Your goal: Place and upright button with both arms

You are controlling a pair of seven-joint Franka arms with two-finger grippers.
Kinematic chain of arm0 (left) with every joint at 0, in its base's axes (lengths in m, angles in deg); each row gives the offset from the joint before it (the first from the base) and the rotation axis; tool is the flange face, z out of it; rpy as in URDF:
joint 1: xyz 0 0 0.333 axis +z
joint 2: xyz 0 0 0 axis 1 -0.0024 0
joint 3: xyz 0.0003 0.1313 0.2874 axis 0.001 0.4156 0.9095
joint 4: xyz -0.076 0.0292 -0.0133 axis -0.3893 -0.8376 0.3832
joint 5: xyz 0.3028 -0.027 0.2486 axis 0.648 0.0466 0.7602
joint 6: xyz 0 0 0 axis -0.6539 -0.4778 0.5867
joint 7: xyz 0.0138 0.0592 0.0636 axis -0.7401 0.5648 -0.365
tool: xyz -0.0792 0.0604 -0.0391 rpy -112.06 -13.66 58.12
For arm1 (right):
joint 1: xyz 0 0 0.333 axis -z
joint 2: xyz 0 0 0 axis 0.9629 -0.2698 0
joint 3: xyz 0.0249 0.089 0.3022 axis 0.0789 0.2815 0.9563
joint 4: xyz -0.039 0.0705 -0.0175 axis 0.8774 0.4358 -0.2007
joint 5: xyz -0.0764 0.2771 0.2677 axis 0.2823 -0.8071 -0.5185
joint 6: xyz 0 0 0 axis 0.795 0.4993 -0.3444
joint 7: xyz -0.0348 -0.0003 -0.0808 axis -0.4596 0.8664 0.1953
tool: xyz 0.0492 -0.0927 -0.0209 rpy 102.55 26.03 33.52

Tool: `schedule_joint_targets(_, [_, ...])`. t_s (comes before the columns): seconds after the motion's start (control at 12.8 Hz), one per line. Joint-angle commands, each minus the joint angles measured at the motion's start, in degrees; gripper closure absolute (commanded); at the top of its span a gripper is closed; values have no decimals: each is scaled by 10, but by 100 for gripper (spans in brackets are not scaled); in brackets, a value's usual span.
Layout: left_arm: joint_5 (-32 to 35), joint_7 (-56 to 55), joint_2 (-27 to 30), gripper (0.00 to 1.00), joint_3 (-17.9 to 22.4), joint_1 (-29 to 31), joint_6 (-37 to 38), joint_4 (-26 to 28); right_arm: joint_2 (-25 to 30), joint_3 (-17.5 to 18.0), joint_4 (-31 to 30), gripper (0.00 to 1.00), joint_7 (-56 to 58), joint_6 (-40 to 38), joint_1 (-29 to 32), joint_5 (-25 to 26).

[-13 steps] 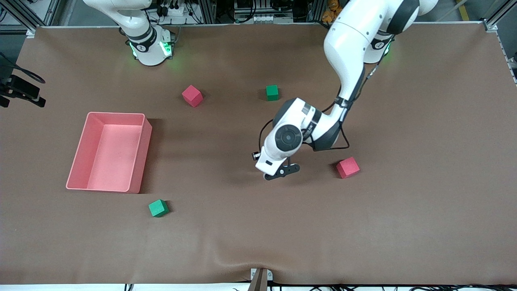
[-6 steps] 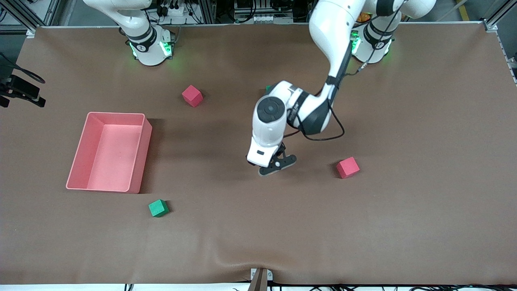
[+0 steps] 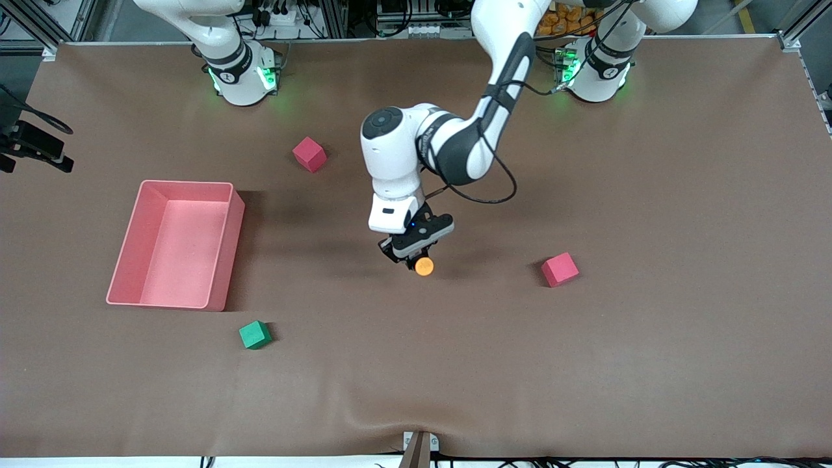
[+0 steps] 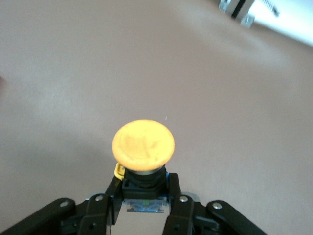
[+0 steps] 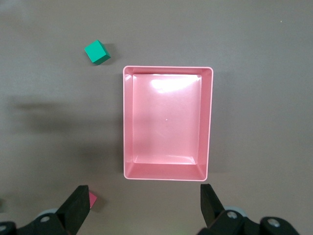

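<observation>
Left hand (image 3: pixel 411 255) up over the middle of the bench (image 3: pixel 650 325), pinching the button (image 3: pixel 424 266).
Left wrist view: fingers (image 4: pixel 178 205) tight on the button's (image 4: pixel 143 147) black body, orange cap out front. Right wrist view: right hand (image 5: pixel 144 208) spread wide, holding nothing, waiting above the pink bin (image 5: pixel 208 122).

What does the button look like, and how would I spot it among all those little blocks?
Start at the pink bin, then look toward the left arm's end of the table, to the mid-table spot where the left gripper has reached. It is shut on the button: a round orange cap on a black body, unlike the square red and green foam cubes around it.
</observation>
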Motion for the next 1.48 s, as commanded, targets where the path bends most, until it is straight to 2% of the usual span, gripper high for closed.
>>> schedule_joint_targets(0.0, [90, -92, -34, 100, 8, -24, -25, 4, -4, -1, 10, 0, -11, -3, -4, -5])
schedule_joint_targets(0.31, [201, -234, -91, 100, 1, -52, -41, 5, -4, -1, 9, 0, -11, -3, -4, -7])
schedule_joint_targets(0.55, [313, -343, -131, 100, -2, -64, -40, 9, -4, -1, 9, 0, -11, -2, -2, -7])
schedule_joint_targets(0.62, [344, -355, -139, 100, -14, -64, -40, 11, -4, -1, 9, 0, -11, -2, -2, -8])
schedule_joint_targets(0.86, [345, -353, -141, 100, -19, -63, -40, 13, -4, -1, 9, 0, -11, -2, -5, -8])
schedule_joint_targets(0.94, [344, -351, -140, 89, -19, -63, -40, 13, -5, -1, 9, 0, -11, -2, -5, -8])
schedule_joint_targets(1.01, [341, -351, -138, 38, -20, -63, -40, 12, -5, -1, 9, 0, -11, -2, -5, -8])
schedule_joint_targets(1.09, [335, -351, -134, 0, -27, -63, -40, 12, -5, -1, 9, 0, -11, -2, -5, -8])
schedule_joint_targets(1.4, [298, -348, -113, 0, -31, -64, -24, 12, -6, 0, 9, 0, -11, -2, -9, -8])
